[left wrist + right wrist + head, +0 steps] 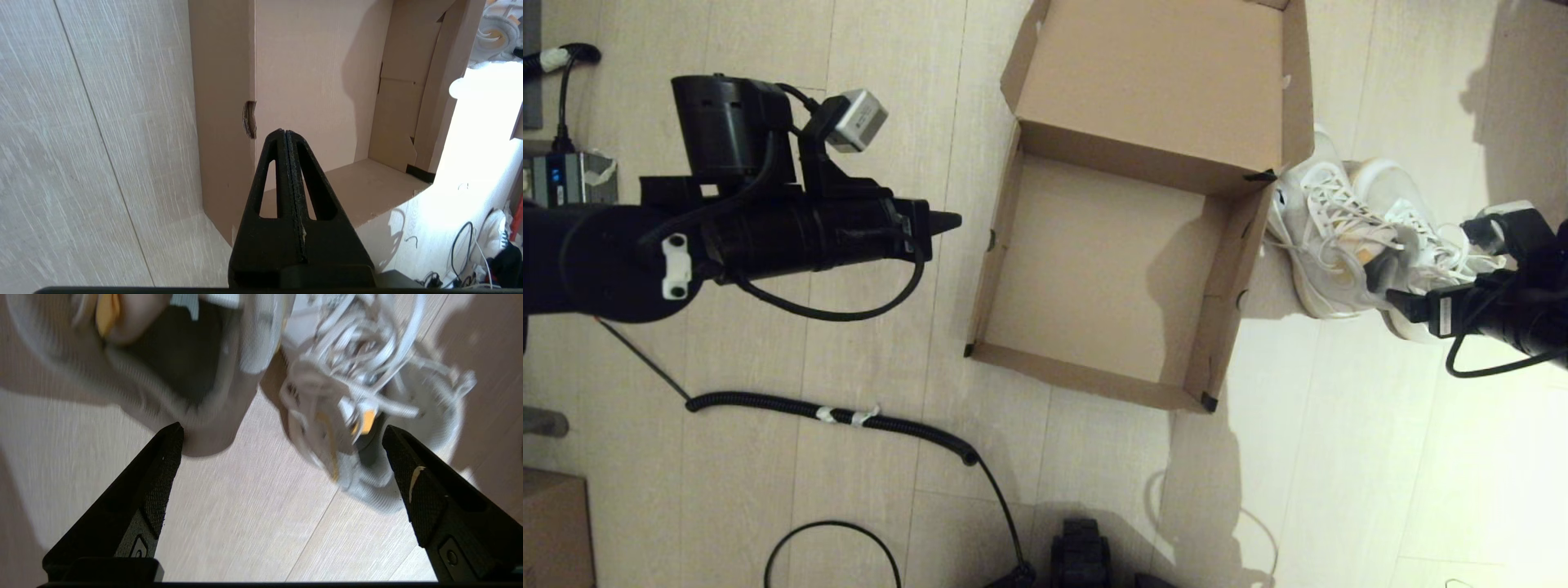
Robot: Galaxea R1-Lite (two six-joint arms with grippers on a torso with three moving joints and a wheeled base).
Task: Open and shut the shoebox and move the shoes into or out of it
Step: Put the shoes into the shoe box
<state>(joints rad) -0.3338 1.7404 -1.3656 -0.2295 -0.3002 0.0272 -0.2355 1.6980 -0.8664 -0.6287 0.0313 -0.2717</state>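
Observation:
The shoebox (1094, 269) lies open and empty on the floor, its hinged lid (1160, 73) folded back on the far side and black tape on its corners. Just right of the box the two white lace-up shoes (1347, 233) rest on the floor, side by side. My right gripper (1387, 287) is at their heel ends. It is open (282, 430), one finger beside each heel, and between its fingers are parts of both heels, with floor between them. My left gripper (952, 219) hovers left of the box, shut and empty (284, 132), pointing at the box's left wall (220, 122).
A coiled black cable (849, 412) runs across the floor in front of the box. A smaller plain carton (551, 531) sits at the near left corner. A power strip (568, 175) lies at the far left. A black fixture (1082, 555) stands at the near edge.

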